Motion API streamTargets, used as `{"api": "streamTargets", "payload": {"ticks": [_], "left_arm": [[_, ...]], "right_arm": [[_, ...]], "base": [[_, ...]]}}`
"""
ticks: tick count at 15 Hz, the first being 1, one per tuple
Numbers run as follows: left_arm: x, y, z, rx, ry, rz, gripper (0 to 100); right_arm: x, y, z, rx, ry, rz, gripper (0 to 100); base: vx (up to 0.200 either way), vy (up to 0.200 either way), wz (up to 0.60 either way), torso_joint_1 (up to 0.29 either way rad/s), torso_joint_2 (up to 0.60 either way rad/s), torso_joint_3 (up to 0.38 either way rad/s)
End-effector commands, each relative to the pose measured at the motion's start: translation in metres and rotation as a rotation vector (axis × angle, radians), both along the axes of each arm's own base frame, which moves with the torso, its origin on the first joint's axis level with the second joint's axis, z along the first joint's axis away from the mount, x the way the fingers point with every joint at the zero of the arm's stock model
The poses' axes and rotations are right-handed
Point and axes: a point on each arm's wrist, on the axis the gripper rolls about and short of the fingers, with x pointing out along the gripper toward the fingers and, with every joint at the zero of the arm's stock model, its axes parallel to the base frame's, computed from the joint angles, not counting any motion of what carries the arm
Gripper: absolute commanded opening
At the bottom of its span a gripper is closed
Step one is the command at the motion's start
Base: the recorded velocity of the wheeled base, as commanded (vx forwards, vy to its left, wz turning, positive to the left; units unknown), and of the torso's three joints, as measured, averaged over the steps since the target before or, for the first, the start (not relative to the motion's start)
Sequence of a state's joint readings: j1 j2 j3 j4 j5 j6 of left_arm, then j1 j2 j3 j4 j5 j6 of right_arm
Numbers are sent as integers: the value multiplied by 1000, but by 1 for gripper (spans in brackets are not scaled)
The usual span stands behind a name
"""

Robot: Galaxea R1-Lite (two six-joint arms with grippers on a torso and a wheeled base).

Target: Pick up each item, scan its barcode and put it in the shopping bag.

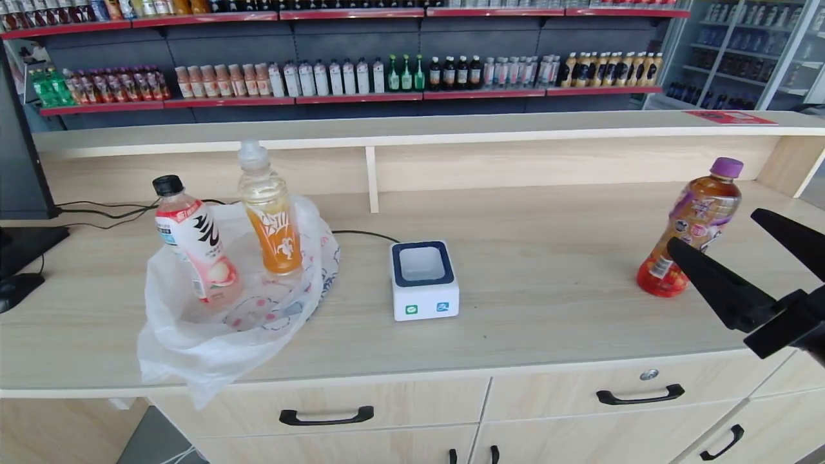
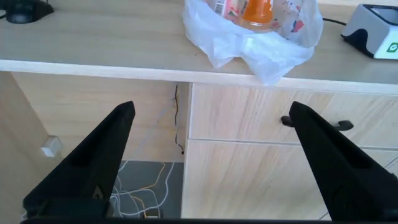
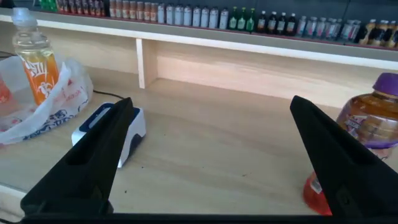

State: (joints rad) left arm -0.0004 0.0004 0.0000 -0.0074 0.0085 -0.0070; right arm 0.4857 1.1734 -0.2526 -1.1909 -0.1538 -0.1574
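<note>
A white plastic shopping bag (image 1: 193, 335) lies on the counter's left side, holding a pink-labelled bottle with a black cap (image 1: 193, 248) and an orange drink bottle (image 1: 267, 212), both upright. The white barcode scanner (image 1: 423, 278) sits mid-counter. A purple-capped tea bottle (image 1: 693, 229) stands alone at the right. My right gripper (image 1: 712, 228) is open just in front of that bottle, which appears beside one finger (image 3: 348, 162) in the right wrist view. My left gripper (image 2: 211, 109) hangs open below the counter edge, facing the cabinet front, with the bag (image 2: 261, 43) above it.
A raised wooden ledge (image 1: 412, 132) runs along the counter's back, with drink shelves behind. A black device and cables (image 1: 19, 283) sit at the far left. The scanner's cable (image 1: 361, 233) trails toward the bag. Drawers with black handles (image 1: 638, 394) lie below.
</note>
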Motion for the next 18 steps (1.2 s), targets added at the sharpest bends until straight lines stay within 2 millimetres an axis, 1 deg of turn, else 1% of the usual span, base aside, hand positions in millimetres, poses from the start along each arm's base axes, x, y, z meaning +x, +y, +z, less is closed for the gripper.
{"api": "streamTargets", "payload": {"ticks": [1, 3, 6, 9, 12, 14, 18], "left_arm": [[0, 0, 0, 1, 1, 1, 100], [0, 0, 0, 1, 1, 1, 100], [0, 0, 0, 1, 1, 1, 100], [0, 0, 0, 1, 1, 1, 100], [0, 0, 0, 1, 1, 1, 100], [0, 0, 0, 1, 1, 1, 100], [0, 0, 0, 2, 1, 1, 100]], "right_arm": [[1, 0, -1, -2, 4, -2, 100], [1, 0, -1, -2, 4, -5, 100], [5, 2, 5, 3, -10, -7, 100], [5, 1, 3, 0, -3, -14, 100], [8, 0, 12, 14, -33, -32, 100], [8, -6, 9, 10, -24, -64, 100], [8, -6, 2, 3, 1, -60, 100]], "base": [[0, -200, 0, 7, -7, -2], [0, -200, 0, 5, 7, 0], [0, -200, 0, 4, 4, 2], [0, -200, 0, 2, 5, 4], [0, -200, 0, 6, 2, 2], [0, -200, 0, 5, 5, 2], [0, -200, 0, 1, 4, 2]]}}
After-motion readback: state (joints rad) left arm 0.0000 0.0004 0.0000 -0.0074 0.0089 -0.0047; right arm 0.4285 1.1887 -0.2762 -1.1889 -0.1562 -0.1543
